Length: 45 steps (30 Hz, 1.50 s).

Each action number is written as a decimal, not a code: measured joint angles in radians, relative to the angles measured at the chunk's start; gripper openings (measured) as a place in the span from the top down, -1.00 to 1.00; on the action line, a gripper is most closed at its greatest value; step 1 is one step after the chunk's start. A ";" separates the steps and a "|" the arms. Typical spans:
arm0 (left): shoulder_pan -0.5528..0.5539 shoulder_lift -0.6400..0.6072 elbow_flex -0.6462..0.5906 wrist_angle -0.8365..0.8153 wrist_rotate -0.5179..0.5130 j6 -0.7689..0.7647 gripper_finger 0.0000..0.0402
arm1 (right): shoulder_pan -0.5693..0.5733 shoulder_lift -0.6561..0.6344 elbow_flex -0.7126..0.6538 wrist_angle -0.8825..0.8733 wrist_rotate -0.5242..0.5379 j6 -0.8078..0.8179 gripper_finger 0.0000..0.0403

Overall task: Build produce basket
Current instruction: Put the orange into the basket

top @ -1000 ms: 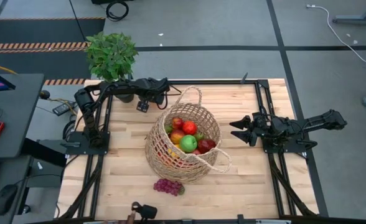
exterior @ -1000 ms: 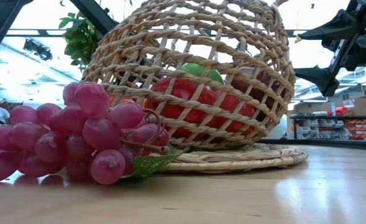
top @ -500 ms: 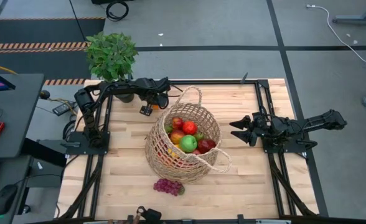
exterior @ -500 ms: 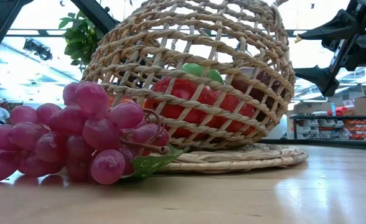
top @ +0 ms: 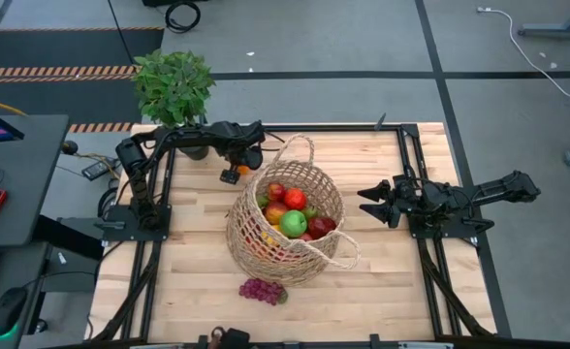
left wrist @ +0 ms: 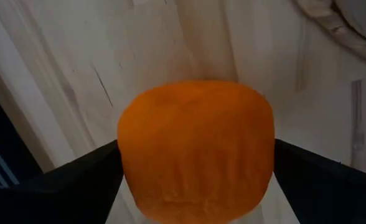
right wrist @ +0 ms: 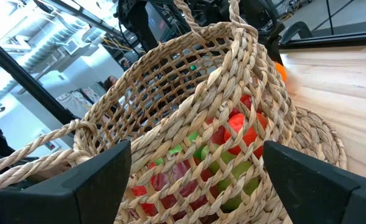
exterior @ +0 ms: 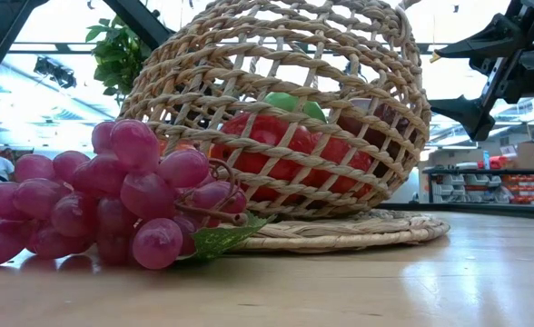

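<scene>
The wicker basket (top: 290, 218) stands at the table's middle, mouth up, filled with red and green fruit (top: 293, 223). One looped handle (exterior: 340, 232) sticks out from the rim above the wood. An orange (left wrist: 195, 149) sits at the basket's far left side. My left gripper (top: 238, 163) points down over it, open, one finger on each side. A bunch of purple grapes (top: 262, 290) lies on the table by the near edge. My right gripper (top: 367, 204) waits open and level, right of the basket. My left gripper comes at the orange from above, and its two dark fingers (left wrist: 77, 186) stand at the orange's opposite sides (left wrist: 124, 168). Whether they touch it I cannot tell. The orange's underside is cut off by the frame's edge.
A leafy potted plant (top: 174, 87) stands off the table's far left corner. Black frame rails (top: 159, 233) run along the table's left and right sides. Bare wood lies near the front right (top: 401, 291).
My left gripper has turned at the wrist while shifting a little sideways by the basket's far left side. In the high view the orange, hidden under the gripper a second ago, now shows beside it.
</scene>
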 joint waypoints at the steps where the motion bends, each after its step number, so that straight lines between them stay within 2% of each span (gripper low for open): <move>1: 0.000 0.000 0.000 -0.001 0.000 -0.005 -0.95 | 0.000 0.000 0.000 0.000 0.000 0.000 -0.81; 14: 0.000 -0.002 0.001 -0.023 0.000 -0.129 -0.64 | 0.000 0.000 0.000 0.000 0.000 0.000 -0.81; 26: 0.003 -0.109 0.001 0.032 0.000 -0.192 -0.61 | 0.000 0.000 0.000 0.000 0.000 0.000 -0.81; 34: 0.002 -0.238 0.001 0.211 -0.003 -0.294 -0.62 | 0.000 0.000 0.000 0.000 0.000 0.000 -0.81; 45: -0.039 -0.413 0.001 0.624 0.000 -0.450 -0.62 | 0.000 0.000 0.000 0.000 0.000 0.000 -0.81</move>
